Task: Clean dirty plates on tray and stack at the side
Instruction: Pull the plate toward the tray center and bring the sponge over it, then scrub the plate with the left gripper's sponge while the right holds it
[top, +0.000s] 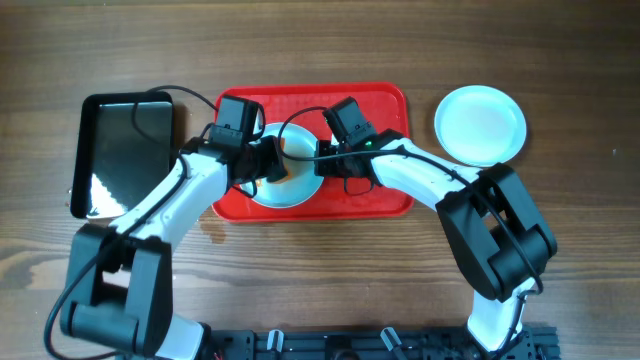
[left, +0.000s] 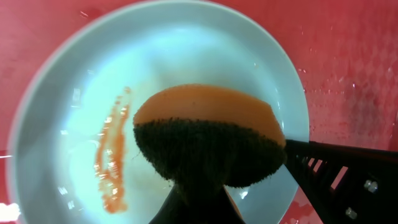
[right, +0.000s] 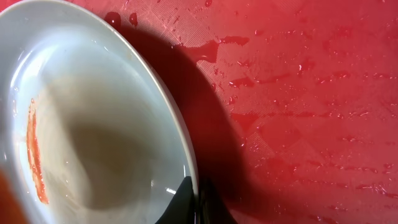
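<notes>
A pale mint-blue plate (top: 285, 192) lies on the red tray (top: 380, 100). It carries an orange-brown smear (left: 112, 155), which also shows in the right wrist view (right: 34, 155). My left gripper (top: 268, 160) is shut on an orange sponge (left: 205, 124) with a dark scrub face, held over the plate (left: 186, 56) just right of the smear. My right gripper (top: 322, 158) is shut on the plate's right rim (right: 194, 202), one finger inside and one outside. A second, clean-looking plate (top: 480, 123) sits on the table right of the tray. A third plate is not in view.
A glossy black tray (top: 125, 155) lies left of the red tray. The red tray's surface (right: 298, 93) is wet with droplets. Both arms cross over the tray's middle, close together. Wooden table (top: 560, 60) lies all around.
</notes>
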